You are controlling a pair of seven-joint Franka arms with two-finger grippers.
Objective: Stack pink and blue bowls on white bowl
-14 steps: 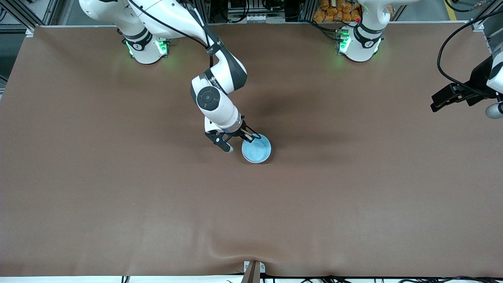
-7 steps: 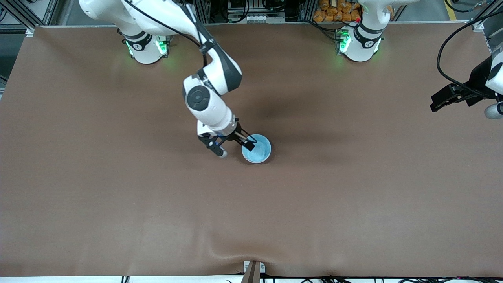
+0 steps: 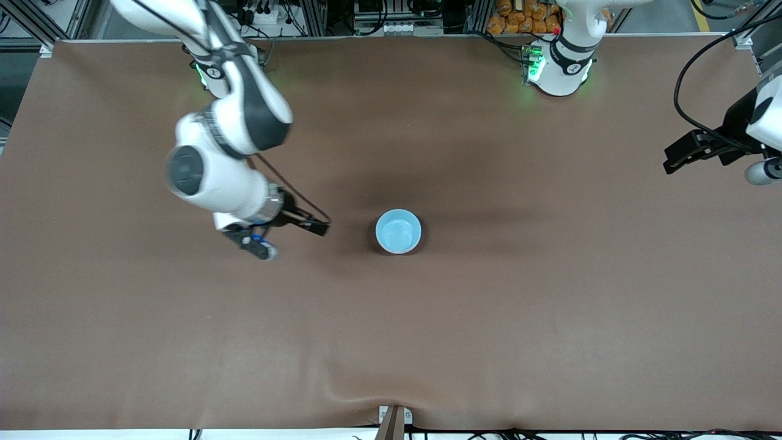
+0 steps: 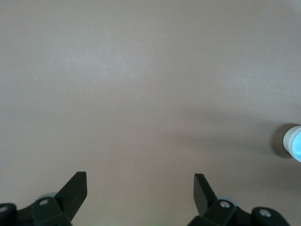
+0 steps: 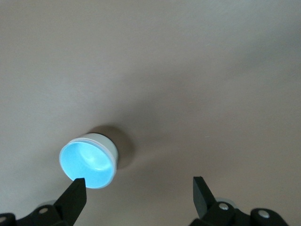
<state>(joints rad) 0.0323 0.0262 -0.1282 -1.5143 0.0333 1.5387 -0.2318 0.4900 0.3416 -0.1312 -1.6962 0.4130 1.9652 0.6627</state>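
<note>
The light blue bowl (image 3: pixel 398 230) sits mid-table, nested on top of a stack. It also shows in the right wrist view (image 5: pixel 87 163) and at the edge of the left wrist view (image 4: pixel 296 144). A white bowl wall (image 5: pixel 112 147) shows under its rim. The pink bowl is hidden. My right gripper (image 3: pixel 294 239) is open and empty, up over bare table beside the stack, toward the right arm's end. Its fingers stand wide apart in the right wrist view (image 5: pixel 139 188). My left gripper (image 3: pixel 718 166) waits open and empty at the left arm's end (image 4: pixel 141 183).
The brown table cover (image 3: pixel 489 318) has a raised fold near the front edge (image 3: pixel 366 391). A small metal bracket (image 3: pixel 394 418) sits at that edge. Both arm bases (image 3: pixel 559 67) stand along the back.
My right gripper has let go of the blue bowl's rim and drawn away toward the right arm's end, rising. The bowl stays put. The left arm has hardly moved.
</note>
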